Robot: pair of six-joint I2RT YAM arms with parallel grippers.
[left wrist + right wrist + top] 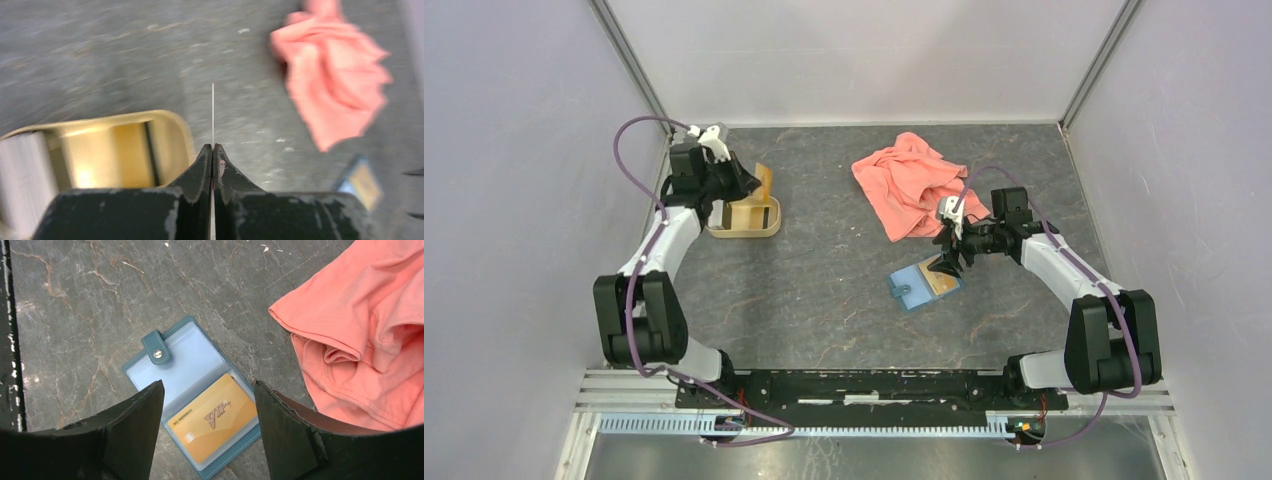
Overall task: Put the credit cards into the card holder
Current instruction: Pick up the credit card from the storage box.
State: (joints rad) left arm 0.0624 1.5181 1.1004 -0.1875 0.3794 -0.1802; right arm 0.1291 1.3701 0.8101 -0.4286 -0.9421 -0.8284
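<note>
Here, left tool (213, 147) pinching card (766, 181), holder (186, 356) open

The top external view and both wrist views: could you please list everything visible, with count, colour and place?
card holder: one, teal-blue with a lighter blue inside, lying open on the table right of centre
VIP card: one, orange-gold, in a pocket of the card holder
held card: one, orange-tan, upright in the air above the tray
tray: one, tan, far left of the table; contents unclear
cloth: one, salmon-pink, crumpled, far side, right of centre
table: one, dark grey, marbled
left hand: one, black, shut on the held card
right hand: one, black, open above the card holder
</note>
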